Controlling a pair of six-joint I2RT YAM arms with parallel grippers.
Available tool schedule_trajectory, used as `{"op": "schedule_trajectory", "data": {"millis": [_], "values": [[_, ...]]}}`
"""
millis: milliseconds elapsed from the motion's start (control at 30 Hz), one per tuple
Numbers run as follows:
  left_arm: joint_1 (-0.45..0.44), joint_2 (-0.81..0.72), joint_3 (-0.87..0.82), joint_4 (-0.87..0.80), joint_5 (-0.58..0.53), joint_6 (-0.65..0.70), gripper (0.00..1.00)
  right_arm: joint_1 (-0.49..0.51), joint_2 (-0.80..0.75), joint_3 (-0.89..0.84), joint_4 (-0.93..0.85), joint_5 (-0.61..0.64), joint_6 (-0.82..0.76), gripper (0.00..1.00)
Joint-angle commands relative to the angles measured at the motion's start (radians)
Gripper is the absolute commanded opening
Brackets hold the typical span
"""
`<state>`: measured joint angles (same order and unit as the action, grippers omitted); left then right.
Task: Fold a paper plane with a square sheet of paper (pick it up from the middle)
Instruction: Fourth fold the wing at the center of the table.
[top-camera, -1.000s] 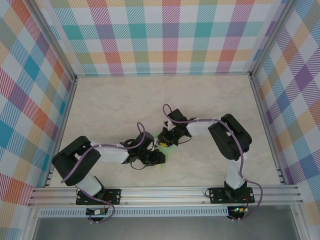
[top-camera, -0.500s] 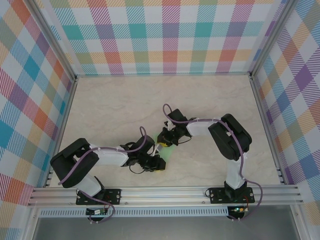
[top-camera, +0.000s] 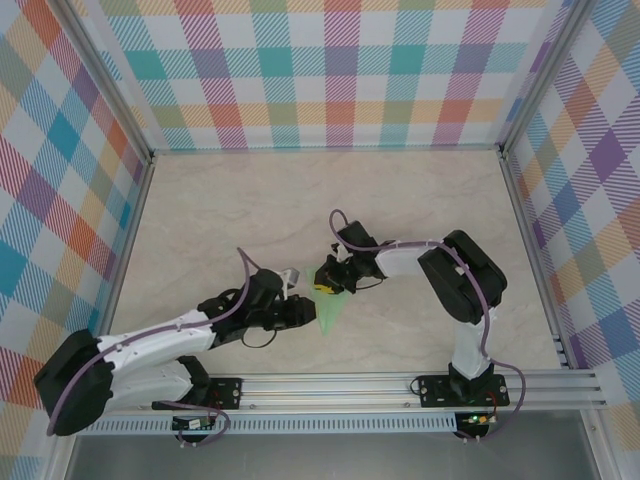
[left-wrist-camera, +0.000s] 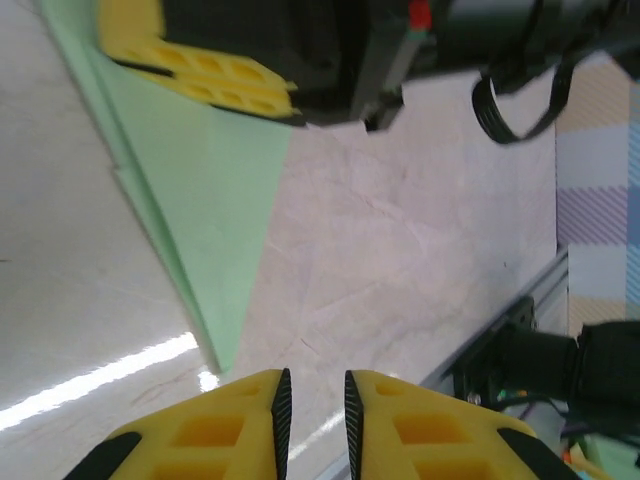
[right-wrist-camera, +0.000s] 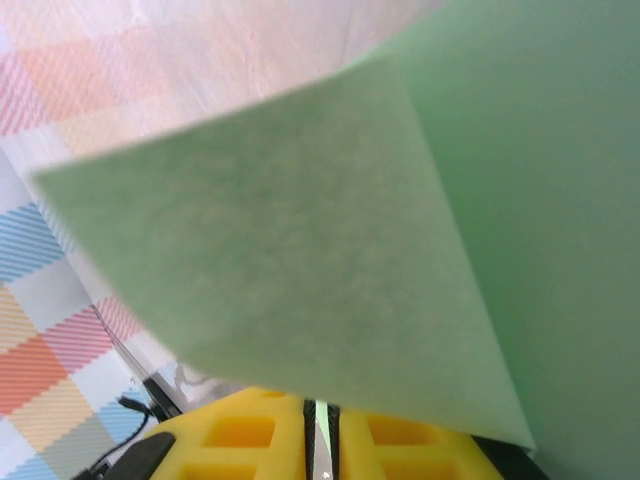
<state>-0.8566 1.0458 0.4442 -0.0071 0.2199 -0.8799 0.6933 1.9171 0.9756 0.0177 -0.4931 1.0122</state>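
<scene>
The square sheet of paper is folded into a narrow pale green paper plane (top-camera: 331, 309) near the table's middle, its sharp tip pointing toward the near rail. My right gripper (top-camera: 326, 284) is shut on its wide upper end; a green strip sits between the pads, and the paper plane (right-wrist-camera: 330, 230) spreads across the right wrist view above the right gripper (right-wrist-camera: 322, 440). My left gripper (top-camera: 307, 313) is just left of the tip, open a little with nothing between its fingers. In the left wrist view the paper plane (left-wrist-camera: 200, 190) tapers down to just above the left gripper (left-wrist-camera: 317, 400).
An aluminium rail (top-camera: 330, 385) runs along the near edge, and the rail (left-wrist-camera: 500, 340) is well clear of my left fingers. Checkered walls (top-camera: 330, 70) close in the other three sides. Bare marble table (top-camera: 250, 210) extends behind both arms.
My left arm has pulled up toward the near left, and its gripper has drawn slightly left off the paper. More of the plane's tip now shows. The right arm has barely moved.
</scene>
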Motion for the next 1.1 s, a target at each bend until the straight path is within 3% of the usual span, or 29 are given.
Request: {"op": "schedule_trajectory", "data": {"millis": [0, 200, 367, 467, 667, 1067], "values": [[0.046, -0.052, -0.059, -0.053, -0.119, -0.07, 0.24, 0.04, 0.039, -0.08, -0.087, 0.163, 0.177, 0.15], [0.092, -0.02, -0.027, -0.033, -0.061, -0.047, 0.24, 0.083, 0.033, -0.101, -0.009, 0.22, 0.321, 0.15], [0.095, 0.085, 0.008, 0.08, 0.008, -0.066, 0.22, 0.086, 0.009, -0.09, -0.077, 0.251, 0.29, 0.15], [0.094, 0.151, 0.022, 0.157, 0.031, -0.112, 0.15, 0.087, 0.012, -0.092, -0.052, 0.213, 0.289, 0.15], [0.082, 0.254, 0.034, 0.242, 0.038, -0.194, 0.09, 0.084, 0.023, -0.068, -0.08, 0.204, 0.264, 0.14], [0.043, 0.456, 0.075, 0.353, 0.014, -0.213, 0.02, 0.077, 0.016, -0.071, -0.099, 0.209, 0.252, 0.15]]}}
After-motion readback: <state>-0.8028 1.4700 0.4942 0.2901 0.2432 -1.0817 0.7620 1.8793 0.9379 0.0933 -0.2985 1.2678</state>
